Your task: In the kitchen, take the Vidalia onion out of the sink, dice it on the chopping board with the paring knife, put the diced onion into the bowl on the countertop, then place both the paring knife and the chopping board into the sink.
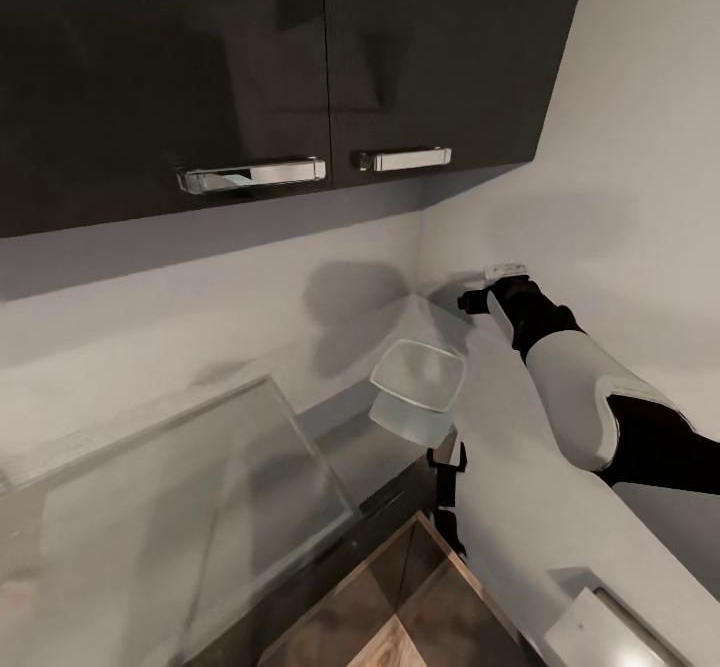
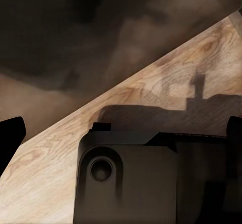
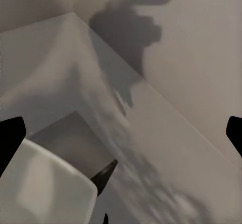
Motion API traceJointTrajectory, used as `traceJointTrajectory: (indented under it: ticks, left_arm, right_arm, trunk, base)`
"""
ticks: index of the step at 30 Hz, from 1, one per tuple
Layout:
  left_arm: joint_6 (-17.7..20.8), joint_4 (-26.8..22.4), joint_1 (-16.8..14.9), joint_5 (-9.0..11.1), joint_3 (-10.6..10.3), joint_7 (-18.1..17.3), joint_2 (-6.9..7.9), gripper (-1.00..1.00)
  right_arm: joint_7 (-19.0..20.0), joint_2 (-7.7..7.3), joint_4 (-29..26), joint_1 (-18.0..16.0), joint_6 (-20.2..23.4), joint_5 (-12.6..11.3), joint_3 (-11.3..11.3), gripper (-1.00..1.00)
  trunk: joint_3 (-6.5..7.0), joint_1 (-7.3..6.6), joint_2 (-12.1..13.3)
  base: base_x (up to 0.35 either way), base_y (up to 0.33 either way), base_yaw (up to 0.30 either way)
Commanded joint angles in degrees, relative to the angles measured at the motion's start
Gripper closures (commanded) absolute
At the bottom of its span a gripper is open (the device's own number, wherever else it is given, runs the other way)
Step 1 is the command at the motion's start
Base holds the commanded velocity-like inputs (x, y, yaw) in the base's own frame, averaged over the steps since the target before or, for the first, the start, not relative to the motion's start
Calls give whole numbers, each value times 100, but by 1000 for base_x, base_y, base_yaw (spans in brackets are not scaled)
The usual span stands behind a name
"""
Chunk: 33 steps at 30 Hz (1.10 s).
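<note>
The white squarish bowl [image 1: 418, 387] stands empty on the grey countertop [image 1: 520, 507] near the wall corner, and shows close up in the right wrist view [image 3: 45, 189]. My right gripper [image 1: 478, 299] reaches past the bowl into the corner; its fingers [image 3: 11, 138] are spread wide, open and empty [image 3: 121, 133]. A dark pointed shape [image 3: 107, 173] lies beside the bowl; I cannot tell what it is. My left gripper [image 2: 121, 133] hangs open over the wood floor [image 2: 166, 78]. The onion, sink, chopping board and paring knife are out of view.
Glossy dark upper cabinets [image 1: 300, 57] with chrome handles [image 1: 255, 175] hang close overhead. A reflective glassy panel [image 1: 180, 517] lies on the counter at the left. A black bracket-like part [image 1: 446, 492] sits at the counter's edge. A white object [image 1: 600, 632] is at the lower right.
</note>
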Motion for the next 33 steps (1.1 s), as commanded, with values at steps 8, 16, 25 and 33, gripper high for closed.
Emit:
traceJointTrajectory:
  ticks: [8, 16, 25, 33]
  left_arm:
    - [-22, 4, -5, 56, -49, 15, 3, -100]
    - [-22, 4, -5, 56, -49, 15, 3, -100]
    - [-22, 4, -5, 56, -49, 15, 3, -100]
    - [-22, 4, -5, 56, -49, 15, 3, -100]
  right_arm:
    - [-9, -1, 105, -5, -14, 14, -33, -100]
    - [-9, -19, 315, -5, -93, 14, -51, -100]
    - [-9, -51, 521, -5, -109, 14, -73, -100]
    - [-9, -79, 934, -5, -390, 14, -107, -100]
  trunk:
    - [-12, 3, -12]
    - [-12, 3, -12]
    - [-12, 3, -12]
    - [-12, 3, -12]
  base:
    - [0, 0, 0]
    - [0, 0, 0]
    - [0, 0, 0]
    - [0, 0, 0]
